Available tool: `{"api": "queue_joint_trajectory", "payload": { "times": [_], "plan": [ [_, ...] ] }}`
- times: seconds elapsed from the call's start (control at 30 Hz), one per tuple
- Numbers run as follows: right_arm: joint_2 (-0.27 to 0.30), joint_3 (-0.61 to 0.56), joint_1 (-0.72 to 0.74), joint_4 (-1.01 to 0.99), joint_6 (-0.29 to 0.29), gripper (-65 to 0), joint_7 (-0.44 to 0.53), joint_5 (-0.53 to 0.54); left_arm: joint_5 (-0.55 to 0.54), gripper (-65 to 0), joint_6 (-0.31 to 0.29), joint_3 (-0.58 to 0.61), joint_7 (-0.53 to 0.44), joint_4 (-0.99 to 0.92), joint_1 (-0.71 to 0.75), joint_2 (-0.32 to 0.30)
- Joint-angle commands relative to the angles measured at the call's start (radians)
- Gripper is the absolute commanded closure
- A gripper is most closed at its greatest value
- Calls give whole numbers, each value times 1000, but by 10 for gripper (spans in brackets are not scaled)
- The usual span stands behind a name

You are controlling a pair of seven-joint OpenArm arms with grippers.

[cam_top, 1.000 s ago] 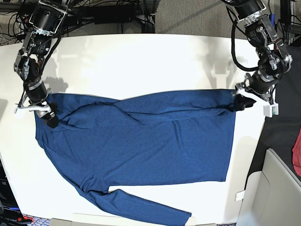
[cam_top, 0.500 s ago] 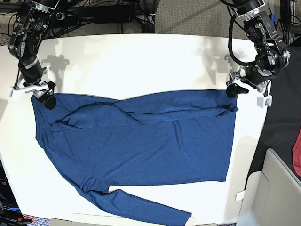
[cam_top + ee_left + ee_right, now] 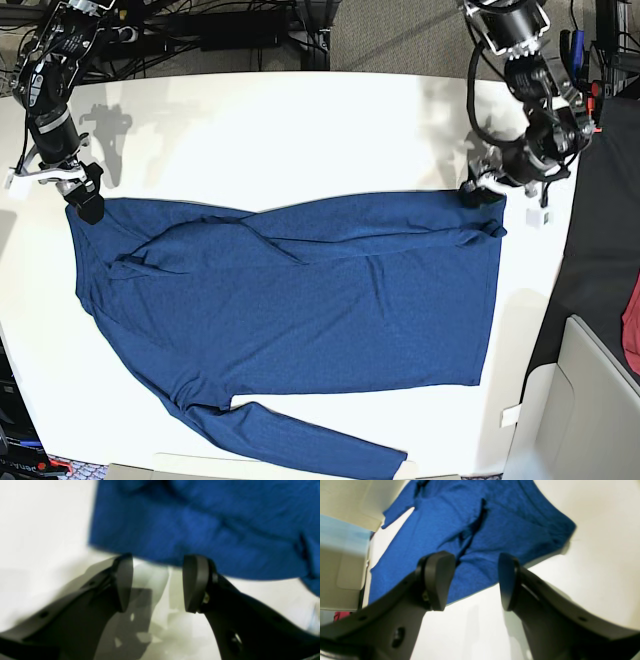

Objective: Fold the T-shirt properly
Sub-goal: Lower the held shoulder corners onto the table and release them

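The dark-blue T-shirt (image 3: 300,310) lies flat on the white table (image 3: 300,130). One long sleeve is folded across its upper edge; the other sleeve (image 3: 320,445) trails along the front edge. My left gripper (image 3: 477,192) hovers open just behind the shirt's top right corner. In the left wrist view the left gripper (image 3: 158,562) holds nothing, and the shirt's hem (image 3: 200,530) lies just beyond the tips. My right gripper (image 3: 85,203) is open at the top left corner. In the right wrist view the right gripper (image 3: 473,560) is empty above the shirt (image 3: 482,530).
A beige bin (image 3: 590,400) stands off the table's right front corner, with a red cloth (image 3: 632,320) at the right edge. Cables run behind the table's back edge. The bin (image 3: 345,555) also shows in the right wrist view.
Both grippers have shifted, still open, near the shirt's top corners, and the left one has come down. The left jaws opened wider. The shirt has stayed flat.
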Motion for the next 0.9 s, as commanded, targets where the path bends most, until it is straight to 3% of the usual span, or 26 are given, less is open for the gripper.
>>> {"api": "queue_joint_trajectory", "payload": {
  "times": [0.0,0.17,0.23,0.43,0.87],
  "plan": [
    [13,4,6,19,12,-320,19,20,2,-315,0,0,9,-12,-18,0],
    [10,4,6,19,12,-320,19,27,2,-311,0,1,-37,-70,-52,3],
    [9,4,-3,19,12,-319,19,27,2,-277,0,4,-40,-93,-63,3],
    [9,4,-18,17,9,-319,19,13,2,0,0,4,-37,-103,-67,3],
    [9,4,12,-61,9,-319,17,-70,2,0,0,1,-34,-95,-58,3]
  ]
}}
